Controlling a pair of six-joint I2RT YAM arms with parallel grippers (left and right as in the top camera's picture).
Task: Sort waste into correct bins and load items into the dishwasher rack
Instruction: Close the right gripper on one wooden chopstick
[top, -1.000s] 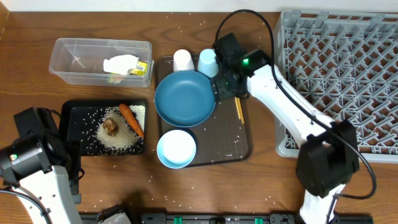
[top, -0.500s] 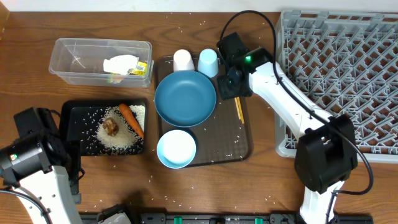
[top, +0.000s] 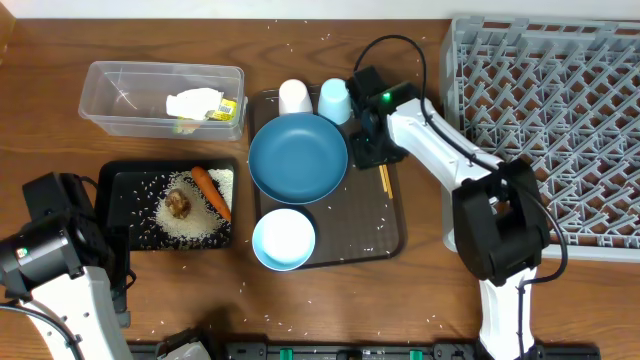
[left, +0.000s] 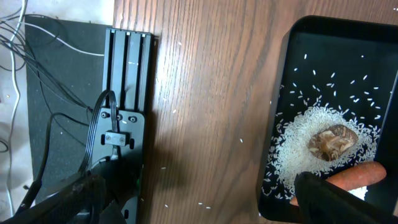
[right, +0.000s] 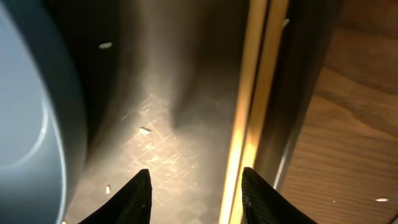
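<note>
My right gripper (top: 373, 152) hangs low over the brown serving tray's right side, beside the blue plate (top: 297, 157). Its jaws (right: 198, 186) are open. The wooden chopsticks (right: 250, 118) lie between them, close against the right fingertip (right: 258, 193), and their lower end (top: 383, 180) pokes out below the gripper. A white cup (top: 295, 97), a light-blue cup (top: 334, 100) and a bowl (top: 284, 239) stand on the same tray. The black tray (top: 120, 205) holds rice (left: 298, 134), a brown lump (left: 333, 142) and a carrot (top: 211, 191). My left gripper (left: 205, 208) is open over bare wood.
The clear container (top: 130, 95) at the back left holds the crumpled wrapper (top: 205, 105). The grey rack (top: 550, 120) fills the right side. Loose rice grains dot the table and the brown serving tray (top: 385, 235). A black rail (left: 124, 106) lies on the near side of the left gripper.
The right gripper has narrowed its jaws and dropped toward the chopsticks, and its arm has swung in closer. The left arm has stayed still.
</note>
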